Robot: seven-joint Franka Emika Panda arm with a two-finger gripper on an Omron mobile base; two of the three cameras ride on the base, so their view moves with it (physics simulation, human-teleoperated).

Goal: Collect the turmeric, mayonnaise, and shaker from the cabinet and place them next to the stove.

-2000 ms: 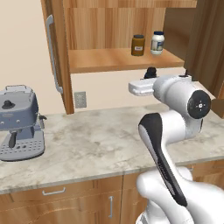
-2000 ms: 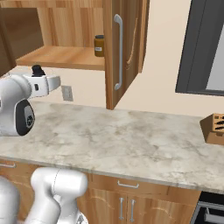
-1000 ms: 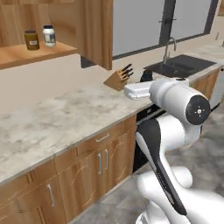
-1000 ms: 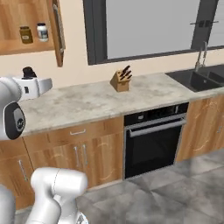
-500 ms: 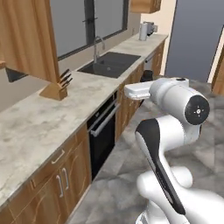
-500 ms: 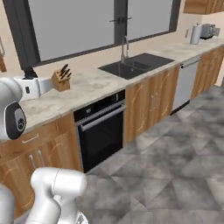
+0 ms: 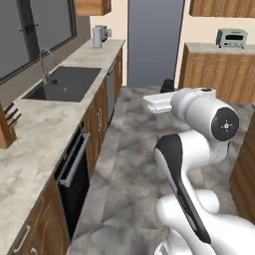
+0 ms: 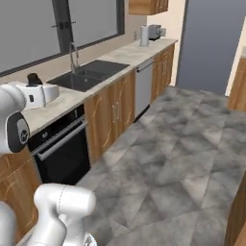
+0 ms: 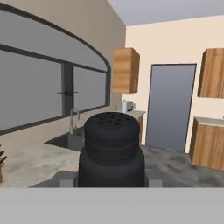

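— Item one, location?
— The shaker (image 9: 112,148): all black, perforated top, upright, clamped between the jaws of the gripper (image 9: 112,178), carried in the air.

— Gripper condition?
— Closed on it, held out level over the grey floor (image 8: 182,144).

— Surroundings?
— Sink (image 7: 62,82), faucet (image 8: 73,48), oven (image 8: 60,149), knife block (image 7: 6,130), paper towel roll, toaster (image 7: 231,37).

One small all-black shaker with a perforated top (image 9: 111,151). One dark sink basin (image 7: 64,82) with one curved grey faucet (image 7: 45,63), set in the marble counter. One black built-in oven (image 8: 60,151). One wooden knife block (image 7: 6,130) at the counter's back edge. One grey-white paper towel roll at its far end. One silver toaster (image 7: 231,37).
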